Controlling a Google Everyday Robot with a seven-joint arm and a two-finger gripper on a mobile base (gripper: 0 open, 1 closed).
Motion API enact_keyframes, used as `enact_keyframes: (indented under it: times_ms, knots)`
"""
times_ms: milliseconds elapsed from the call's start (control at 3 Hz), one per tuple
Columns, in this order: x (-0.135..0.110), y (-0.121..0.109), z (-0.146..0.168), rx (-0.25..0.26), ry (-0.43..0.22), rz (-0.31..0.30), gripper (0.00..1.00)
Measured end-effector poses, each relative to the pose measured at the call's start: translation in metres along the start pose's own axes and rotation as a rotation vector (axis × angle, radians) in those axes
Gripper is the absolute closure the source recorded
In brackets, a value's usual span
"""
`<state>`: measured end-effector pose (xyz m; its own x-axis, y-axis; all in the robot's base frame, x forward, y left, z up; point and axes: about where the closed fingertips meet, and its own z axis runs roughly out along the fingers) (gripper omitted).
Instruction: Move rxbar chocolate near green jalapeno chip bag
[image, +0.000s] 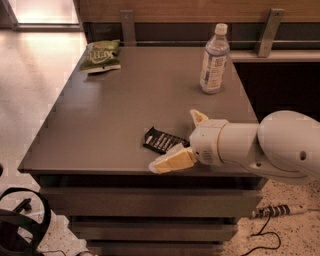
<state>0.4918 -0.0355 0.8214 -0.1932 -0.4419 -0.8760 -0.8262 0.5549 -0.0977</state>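
Note:
The rxbar chocolate (161, 140), a flat black bar with pale lettering, lies on the dark table (120, 110) near its front edge. The green jalapeno chip bag (101, 55) lies at the table's far left corner, well away from the bar. My gripper (184, 141) comes in from the right at table height, open, with one cream finger (171, 161) in front of the bar and the other (198, 117) behind its right end. The bar's right end lies between the fingers and is partly hidden by the near one.
A clear water bottle (214, 60) with a white cap stands upright at the table's far right. A wooden rail with metal brackets (267, 31) runs behind the table. A cable (272, 212) lies on the floor at the right, and black gear (20, 220) sits at the lower left.

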Motion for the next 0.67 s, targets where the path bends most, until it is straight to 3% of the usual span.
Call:
enact_keyframes:
  times_ms: [333,667]
  knots:
    - [0.0010,0.0016,0.0089,0.032,0.050,-0.007,0.00]
    - [0.0020,0.0037,0.0180,0.063,0.115,-0.020,0.19]
